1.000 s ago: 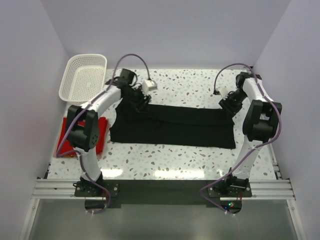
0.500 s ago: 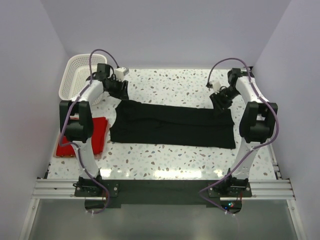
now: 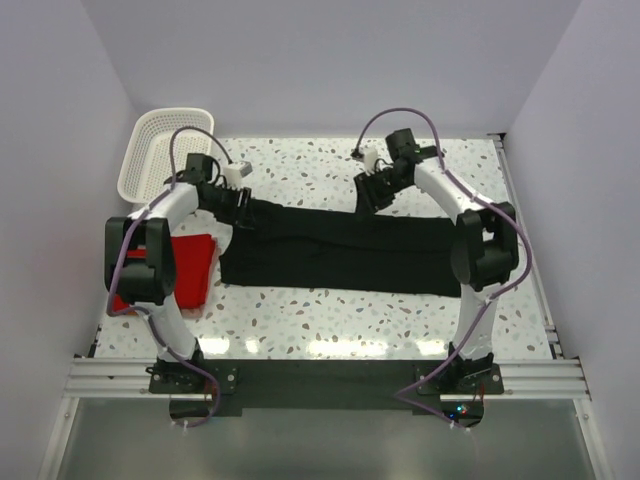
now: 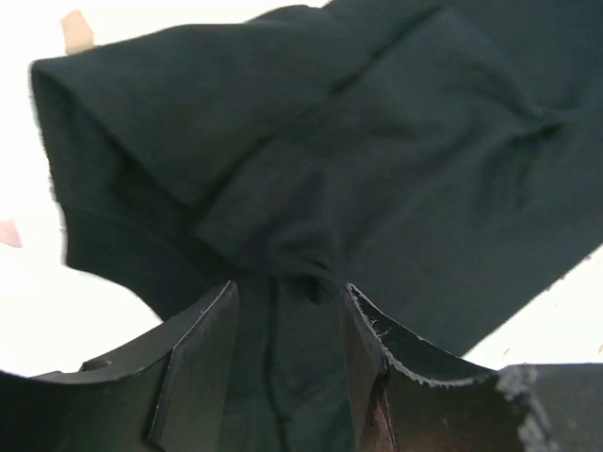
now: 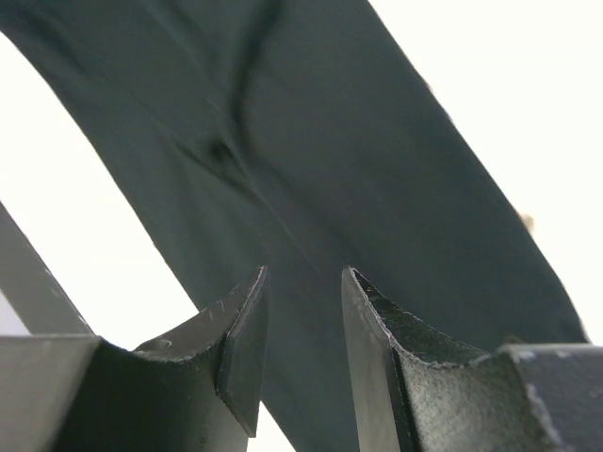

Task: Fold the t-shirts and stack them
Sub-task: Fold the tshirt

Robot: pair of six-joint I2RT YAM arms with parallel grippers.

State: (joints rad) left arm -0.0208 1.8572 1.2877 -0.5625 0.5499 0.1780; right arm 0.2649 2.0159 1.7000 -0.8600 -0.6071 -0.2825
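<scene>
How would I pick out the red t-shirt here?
Find the speckled table, then its left edge, just nearer than the white basket. The red t-shirt lies there as a compact patch partly under the left arm; its neighbour, the black t-shirt, stretches across the middle.

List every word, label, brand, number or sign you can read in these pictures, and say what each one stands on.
There are none: no view shows any readable text.
The black t-shirt is plain, with no print or tag showing.
The red t-shirt is plain where it can be seen.
The white basket shows no label.
</scene>
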